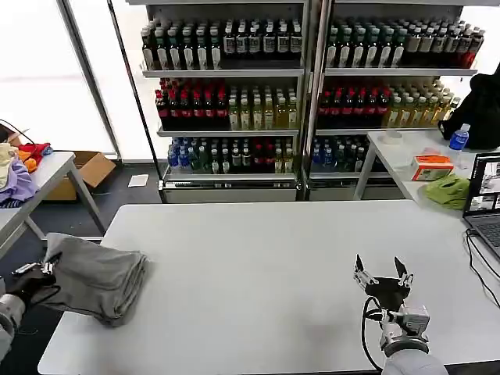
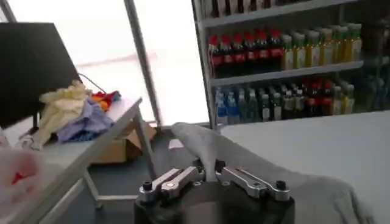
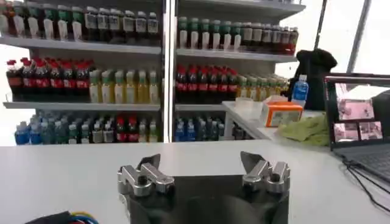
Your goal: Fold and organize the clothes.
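Folded grey T-shirt (image 1: 98, 279) edge pinched by left gripper (image 1: 41, 269), print hidden.

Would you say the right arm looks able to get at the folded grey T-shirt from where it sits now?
Probably not easily: the grey T-shirt lies at the table's far left edge, gripped by the left tool, while the open right tool hovers at the right front. Nothing lies between them.

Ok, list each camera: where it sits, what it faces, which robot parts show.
Head: on the robot's head, looking down at the white table; left gripper shut on the grey T-shirt, right gripper open.
Left wrist: behind its gripper, facing the T-shirt.
Right wrist: behind its gripper, facing the table.
All share the drink shelves.
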### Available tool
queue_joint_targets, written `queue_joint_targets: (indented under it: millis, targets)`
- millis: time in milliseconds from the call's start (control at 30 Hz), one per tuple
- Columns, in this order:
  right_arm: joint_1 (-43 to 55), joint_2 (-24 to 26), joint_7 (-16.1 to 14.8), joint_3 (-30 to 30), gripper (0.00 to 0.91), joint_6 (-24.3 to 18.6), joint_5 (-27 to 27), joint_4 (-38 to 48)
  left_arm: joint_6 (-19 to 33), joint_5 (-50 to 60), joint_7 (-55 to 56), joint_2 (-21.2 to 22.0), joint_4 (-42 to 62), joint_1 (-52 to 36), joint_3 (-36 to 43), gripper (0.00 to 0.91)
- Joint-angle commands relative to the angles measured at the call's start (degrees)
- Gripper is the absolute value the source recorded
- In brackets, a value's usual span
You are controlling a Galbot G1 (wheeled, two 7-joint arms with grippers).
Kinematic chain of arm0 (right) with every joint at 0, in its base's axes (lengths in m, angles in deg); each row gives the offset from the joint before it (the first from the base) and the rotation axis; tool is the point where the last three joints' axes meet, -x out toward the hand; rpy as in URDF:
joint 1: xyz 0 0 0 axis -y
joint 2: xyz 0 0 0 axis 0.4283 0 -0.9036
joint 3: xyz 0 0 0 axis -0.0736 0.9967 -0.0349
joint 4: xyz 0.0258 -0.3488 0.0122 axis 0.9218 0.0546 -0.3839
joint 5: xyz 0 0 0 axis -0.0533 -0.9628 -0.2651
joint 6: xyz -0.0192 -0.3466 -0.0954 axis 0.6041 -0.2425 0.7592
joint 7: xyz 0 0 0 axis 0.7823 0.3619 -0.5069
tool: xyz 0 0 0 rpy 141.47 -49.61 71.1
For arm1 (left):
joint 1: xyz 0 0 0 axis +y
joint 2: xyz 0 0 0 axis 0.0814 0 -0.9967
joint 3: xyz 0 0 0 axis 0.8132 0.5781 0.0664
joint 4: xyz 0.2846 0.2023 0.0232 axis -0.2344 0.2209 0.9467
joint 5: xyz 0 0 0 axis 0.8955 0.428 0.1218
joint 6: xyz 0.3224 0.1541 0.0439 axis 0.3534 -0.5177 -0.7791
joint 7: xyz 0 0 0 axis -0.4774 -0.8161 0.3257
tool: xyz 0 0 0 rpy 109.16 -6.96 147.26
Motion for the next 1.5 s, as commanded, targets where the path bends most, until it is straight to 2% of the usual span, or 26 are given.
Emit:
queue_joint_targets:
  millis: [33,133,333,467,567,733,867,1000,1267,1300,1333,1500]
  targets:
    - [-0.7,0.2,0.1,-0.9,0.907,-0.1,0.1,-0.7,0.3,2.4,-0.7,-2.1,-1.7,0.4,-1.2,0.000]
    - [-1.3,0.0,0.1,-0.9,0.907,-0.2,-0.1,-0.7,-0.2,2.2,0.2,0.5,-5.3,1.0,1.2,0.000]
    - [-1.6,-1.1,0.2,-1.1,0.907,-0.2,-0.7,-0.4,-3.6,3.6,5.0,6.5,-15.3,0.0,10.8,0.000]
    - [-1.7,-1.6,0.2,-0.9,0.907,-0.1,-1.7,-0.3,-6.6,7.4,8.8,11.4,-24.1,-2.2,22.6,0.000]
    - [-1.5,-2.6,0.3,-1.0,0.907,0.6,-2.2,-0.4,-7.5,10.3,10.6,13.7,-26.3,-4.2,30.6,0.000]
    - [-2.8,-4.4,0.3,-1.2,0.907,0.9,-3.3,-0.4,-7.4,14.7,10.9,16.4,-22.3,-7.8,41.6,0.000]
    - [-3.9,-5.5,0.1,-1.3,0.907,0.8,-4.5,-0.5,-7.4,14.9,11.2,19.0,-18.6,-11.5,47.0,0.000]
    - [-4.7,-5.9,0.1,-1.6,0.907,0.8,-5.1,-0.9,-7.4,15.7,11.0,21.0,-14.2,-14.6,48.6,0.000]
    - [-4.9,-6.2,0.0,-1.0,0.907,1.0,-5.8,-1.3,-7.4,14.7,11.0,20.7,-11.3,-16.3,47.7,0.020]
    - [-4.8,-6.2,-0.1,-0.8,0.907,1.0,-6.0,-1.2,-7.3,14.6,11.1,20.8,-11.3,-16.3,47.6,0.645]
    - [-4.7,-6.2,-0.1,-0.6,0.907,1.1,-6.0,-1.2,-7.3,14.2,11.1,21.0,-11.4,-16.2,47.3,0.907]
    - [-3.9,-5.9,-0.1,-0.1,0.907,1.7,-6.0,-1.1,-3.5,7.9,10.1,21.3,-12.6,-16.0,47.0,0.907]
